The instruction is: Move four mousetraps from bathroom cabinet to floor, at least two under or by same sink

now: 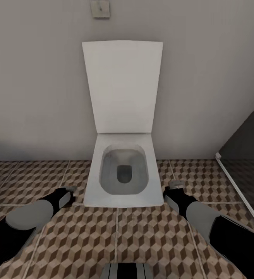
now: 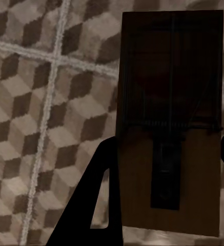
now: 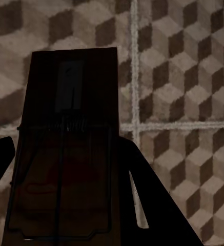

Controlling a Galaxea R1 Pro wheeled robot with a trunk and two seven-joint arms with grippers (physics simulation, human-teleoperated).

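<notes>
Two mousetraps are riding in the grippers, in front of a toilet.

Tiled bathroom floor (image 1: 134,236) is spreading under everything, and the white toilet (image 1: 123,155) is standing at 12 o'clock with its lid up against the grey wall (image 1: 34,77). At 7 o'clock the left gripper (image 2: 165,154) is clamping the left mousetrap (image 2: 168,128) between its fingers. At 4 o'clock the right gripper (image 3: 65,148) is clamping the right mousetrap (image 3: 65,148) above the tiles.

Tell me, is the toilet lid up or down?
Up. The white lid stands against the wall, and the bowl below is open.
</notes>
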